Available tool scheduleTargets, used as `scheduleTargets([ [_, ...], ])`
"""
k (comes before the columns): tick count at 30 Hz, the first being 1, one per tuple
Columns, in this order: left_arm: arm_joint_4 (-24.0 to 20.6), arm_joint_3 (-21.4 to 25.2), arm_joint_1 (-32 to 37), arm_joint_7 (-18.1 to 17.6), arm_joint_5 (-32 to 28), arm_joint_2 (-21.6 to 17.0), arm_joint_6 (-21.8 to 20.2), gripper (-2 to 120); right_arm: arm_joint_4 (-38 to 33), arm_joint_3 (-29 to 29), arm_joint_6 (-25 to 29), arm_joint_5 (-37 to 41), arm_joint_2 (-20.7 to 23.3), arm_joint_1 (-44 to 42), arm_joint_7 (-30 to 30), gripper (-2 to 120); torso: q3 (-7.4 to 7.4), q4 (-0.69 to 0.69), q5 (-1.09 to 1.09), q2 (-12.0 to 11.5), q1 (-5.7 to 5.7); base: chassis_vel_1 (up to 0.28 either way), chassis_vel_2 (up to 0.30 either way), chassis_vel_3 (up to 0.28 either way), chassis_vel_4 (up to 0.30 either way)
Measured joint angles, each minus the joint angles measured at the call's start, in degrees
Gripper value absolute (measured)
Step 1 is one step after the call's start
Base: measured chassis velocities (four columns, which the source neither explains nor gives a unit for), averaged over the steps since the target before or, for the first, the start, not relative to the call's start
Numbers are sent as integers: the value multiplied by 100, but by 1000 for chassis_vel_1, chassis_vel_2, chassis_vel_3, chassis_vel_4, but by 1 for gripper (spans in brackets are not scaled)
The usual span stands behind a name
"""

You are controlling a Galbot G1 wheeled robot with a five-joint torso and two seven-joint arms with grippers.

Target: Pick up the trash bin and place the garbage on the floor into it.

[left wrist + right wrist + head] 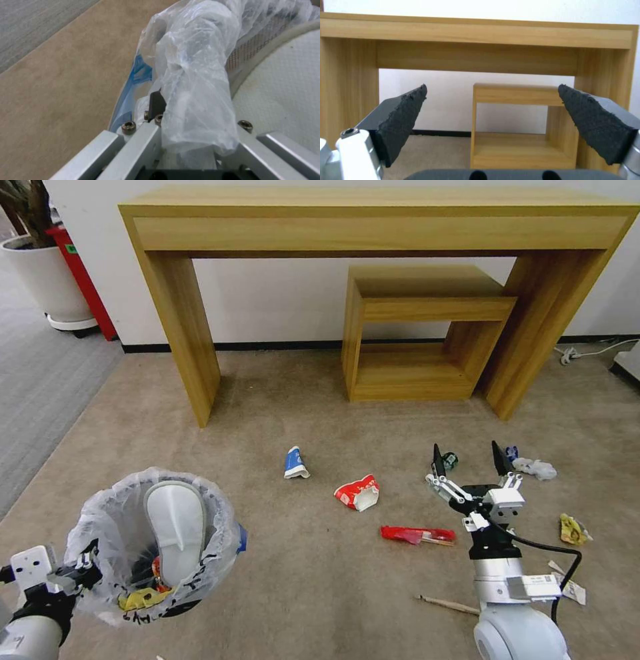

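Note:
The black trash bin (155,553), lined with a crinkly plastic bag, hangs at the lower left with a white slipper (177,527) and wrappers inside. My left gripper (85,570) is shut on its rim; up close the bag (193,82) bunches between the fingers (156,105), beside a blue patch (137,75). My right gripper (465,448) is open and holds nothing, raised over the floor (267,553). Garbage lies around it: a blue-white crushed paper cup, a red-white crushed bowl (357,493), a red wrapper (417,535), a small bottle (451,460), tissue (535,468), a yellow wrapper (572,529) and a wooden stick (448,604).
A wooden console table (373,227) stands against the wall with a wooden cube shelf (420,340) under it; both also face the open right gripper (492,87). A white plant pot (47,273) and grey carpet strip (40,380) are at the left, a cable (587,353) at the right.

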State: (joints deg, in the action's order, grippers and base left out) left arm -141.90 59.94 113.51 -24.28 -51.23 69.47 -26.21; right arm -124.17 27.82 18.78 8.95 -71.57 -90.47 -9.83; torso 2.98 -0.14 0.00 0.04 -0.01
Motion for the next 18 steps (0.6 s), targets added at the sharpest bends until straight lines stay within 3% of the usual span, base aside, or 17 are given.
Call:
scheduleTargets([
  [14, -24, -11, 40, -3, 31, 31, -7, 2, 96, -48, 96, 36, 150, 133, 67, 100, 2, 0, 0, -1, 1, -252, 251, 256, -254],
  [18, -35, -6, 48, -3, 30, 20, -25, 2, 214, -112, -157, 237, 364, 305, 57, 100, 5, 0, 1, -2, 2, -263, 247, 231, -261],
])
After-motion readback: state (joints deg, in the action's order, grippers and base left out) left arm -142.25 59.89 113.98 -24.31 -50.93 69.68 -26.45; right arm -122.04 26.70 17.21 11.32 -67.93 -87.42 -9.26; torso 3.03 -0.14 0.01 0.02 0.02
